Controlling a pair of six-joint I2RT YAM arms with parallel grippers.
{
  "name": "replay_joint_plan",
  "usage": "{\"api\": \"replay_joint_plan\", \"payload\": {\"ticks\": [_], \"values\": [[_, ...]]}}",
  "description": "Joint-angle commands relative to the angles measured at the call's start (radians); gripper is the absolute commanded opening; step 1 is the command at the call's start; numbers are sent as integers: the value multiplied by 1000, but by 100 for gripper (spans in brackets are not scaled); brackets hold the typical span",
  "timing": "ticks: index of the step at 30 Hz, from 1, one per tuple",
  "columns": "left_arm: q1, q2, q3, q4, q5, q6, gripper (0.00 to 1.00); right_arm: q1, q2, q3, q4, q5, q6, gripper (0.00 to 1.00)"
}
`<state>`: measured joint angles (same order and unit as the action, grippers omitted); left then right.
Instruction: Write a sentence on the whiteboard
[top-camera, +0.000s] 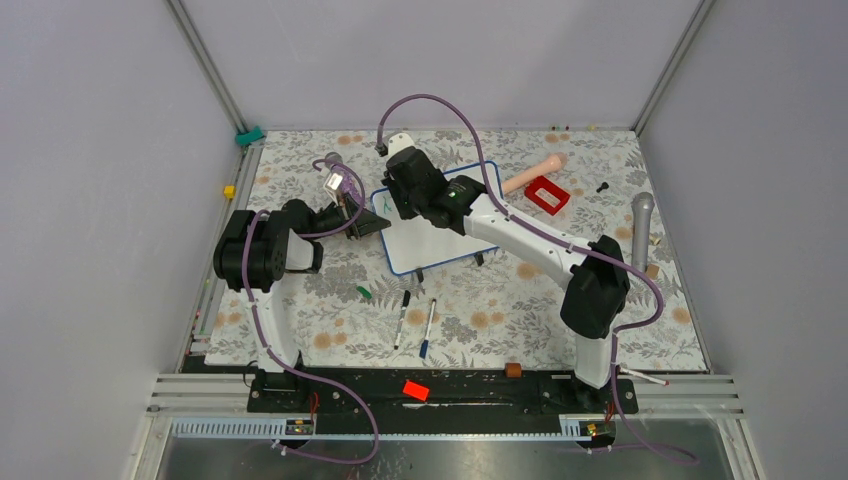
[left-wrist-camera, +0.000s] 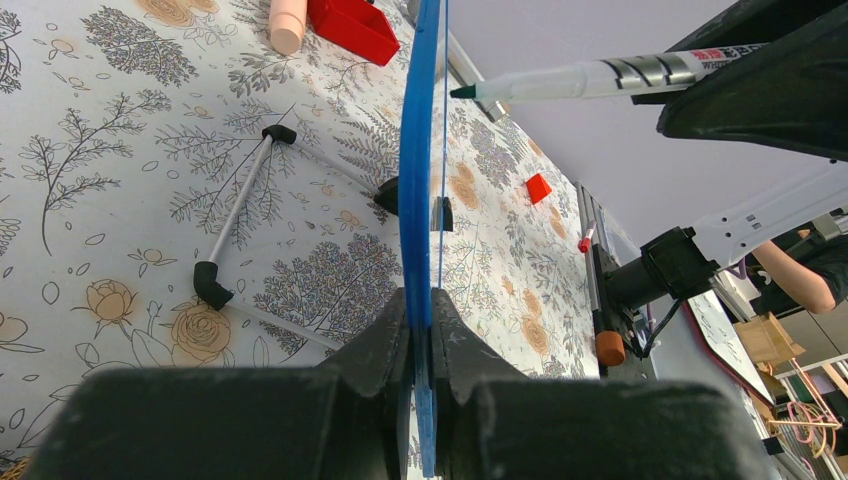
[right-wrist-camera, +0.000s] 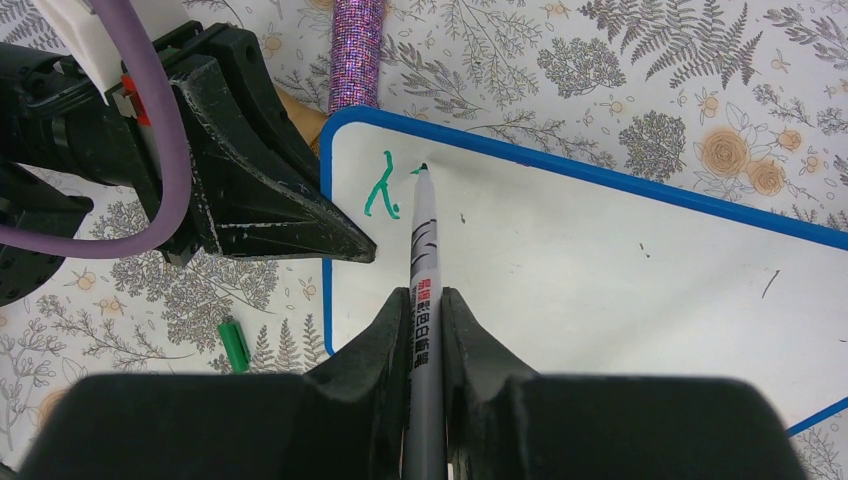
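The right gripper (right-wrist-camera: 425, 300) is clamped on a white-barrelled green marker (right-wrist-camera: 421, 235). The marker's tip is aimed away from the wrist, at the top left corner of the small glossy blue-rimmed whiteboard (right-wrist-camera: 600, 260), close beside a single green handwritten stroke (right-wrist-camera: 383, 188). The board's left rim is pinched between the closed fingers of the left gripper (left-wrist-camera: 421, 312). The board is set mid-table, long axis running left to right. A purple glittery cylinder (right-wrist-camera: 358, 50) lies just beyond that corner, and a small green cap (right-wrist-camera: 234, 345) lies beside the left rim.

- Left arm (top-camera: 265, 250): bulky black joints, white link, purple cable (top-camera: 262, 330) along it.
- Right arm (top-camera: 530, 245): white links, black joints, looping purple cable.
- Right gripper (right-wrist-camera: 425, 300): black, wedge-shaped, scuffed fingers (right-wrist-camera: 385, 340).
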<state>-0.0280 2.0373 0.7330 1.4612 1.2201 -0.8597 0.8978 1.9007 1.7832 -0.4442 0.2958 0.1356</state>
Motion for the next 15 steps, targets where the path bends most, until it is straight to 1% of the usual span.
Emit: {"api": "replay_joint_plan", "payload": {"ticks": [1, 15], "values": [[-9, -7, -18, 11, 61, 108, 0, 0, 8, 45, -7, 18, -5, 0], [-9, -6, -18, 11, 60, 108, 0, 0, 20, 38, -17, 10, -1, 0]]}}
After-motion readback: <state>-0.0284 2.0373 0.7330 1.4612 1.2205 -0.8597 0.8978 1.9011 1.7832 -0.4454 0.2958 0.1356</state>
